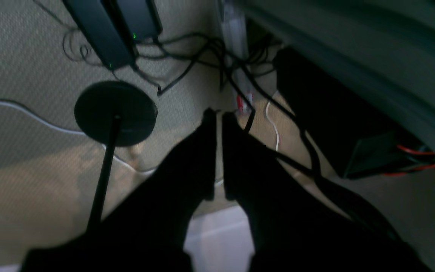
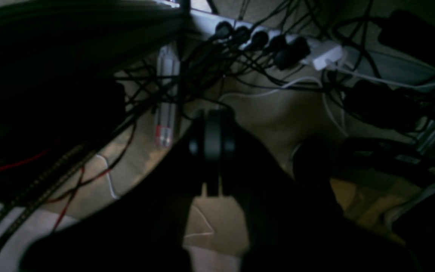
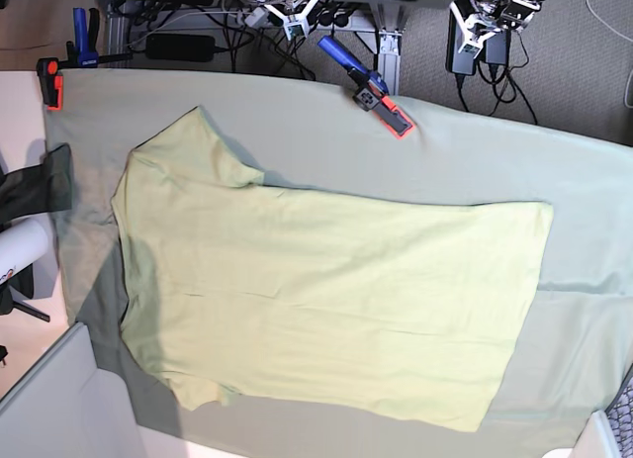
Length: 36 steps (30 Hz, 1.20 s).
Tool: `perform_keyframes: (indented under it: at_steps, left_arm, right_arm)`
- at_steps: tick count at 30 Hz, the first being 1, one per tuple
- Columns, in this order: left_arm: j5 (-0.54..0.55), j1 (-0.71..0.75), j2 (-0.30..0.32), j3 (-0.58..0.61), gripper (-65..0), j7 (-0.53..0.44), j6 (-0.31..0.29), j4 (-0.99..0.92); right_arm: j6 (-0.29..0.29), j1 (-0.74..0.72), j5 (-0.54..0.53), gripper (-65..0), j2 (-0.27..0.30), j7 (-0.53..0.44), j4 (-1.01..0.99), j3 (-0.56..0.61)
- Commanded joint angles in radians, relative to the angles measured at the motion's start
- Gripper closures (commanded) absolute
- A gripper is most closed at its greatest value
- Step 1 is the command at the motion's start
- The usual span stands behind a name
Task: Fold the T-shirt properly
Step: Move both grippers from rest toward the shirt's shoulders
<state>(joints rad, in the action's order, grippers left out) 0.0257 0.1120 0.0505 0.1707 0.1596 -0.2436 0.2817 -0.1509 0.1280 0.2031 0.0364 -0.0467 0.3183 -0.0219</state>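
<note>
The pale yellow-green T-shirt (image 3: 326,300) lies spread flat on the grey-green cloth (image 3: 475,161) in the base view, with its sleeves to the left and its hem to the right. Neither wrist view shows the shirt. My left gripper (image 1: 219,113) hangs over the carpeted floor beyond the table. Its dark fingers are together with only a thin slit between them, and they hold nothing. My right gripper (image 2: 212,117) also hangs over the floor, shut and empty. In the base view both arms show only as parts at the top edge, away from the shirt.
A blue and orange clamp (image 3: 371,87) grips the cloth at the back edge, and another clamp (image 3: 49,82) at the back left corner. A dark object (image 3: 35,186) and a white cylinder (image 3: 20,250) stand at the left. Below are cables, a power strip (image 2: 278,41) and a round stand base (image 1: 115,113).
</note>
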Motion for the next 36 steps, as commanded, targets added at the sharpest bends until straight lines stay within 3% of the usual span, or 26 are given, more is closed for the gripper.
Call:
perform_keyframes:
  at_steps: [1, 7, 12, 16, 22, 26, 32, 36]
  left_arm:
    - [0.000, 0.020, 0.007, -0.001, -2.6, -0.024, -0.014, 0.009]
    - [0.032, 0.159, 0.053, -0.001, -2.6, -0.137, -0.014, 0.155]
    - [0.109, 0.321, 0.101, -0.001, -2.5, -0.145, -0.010, 0.417]
    - [0.113, 0.454, 0.119, -0.002, -2.4, -0.141, 0.032, 0.673]
    - [0.121, 0.624, 0.120, -0.002, -2.4, -0.132, 0.029, 1.025]
    - [0.207, 0.716, 0.153, -0.002, 0.0, -0.103, 0.023, 1.238]
    - [0.297, 0.820, 0.183, -0.047, 0.0, 0.013, 0.023, 1.541]
    - [0.353, 0.875, 0.183, -0.117, 0.0, 0.029, 0.013, 1.682]
  right_arm:
    - [-0.010, 0.018, 0.000, 0.0, 0.011, -0.006, 0.012, -0.002]
    - [-0.010, 0.132, -0.001, 0.0, 0.056, -0.006, 0.111, -0.002]
    - [-0.023, 0.274, -0.023, 0.0, 0.120, -0.006, 0.261, -0.002]
    - [-0.082, 0.406, -0.132, 0.0, 0.187, -0.006, 0.416, -0.002]
    - [-0.128, 0.602, -0.260, 0.0, 0.284, -0.006, 0.695, -0.002]
    - [-0.144, 0.750, -0.333, 0.0, 0.333, -0.006, 0.937, -0.006]
    - [-0.145, 0.929, -0.514, 0.0, 0.348, -0.002, 1.313, -0.138]
    - [-0.144, 0.944, -0.739, 0.0, 0.347, 0.110, 1.508, -0.267]
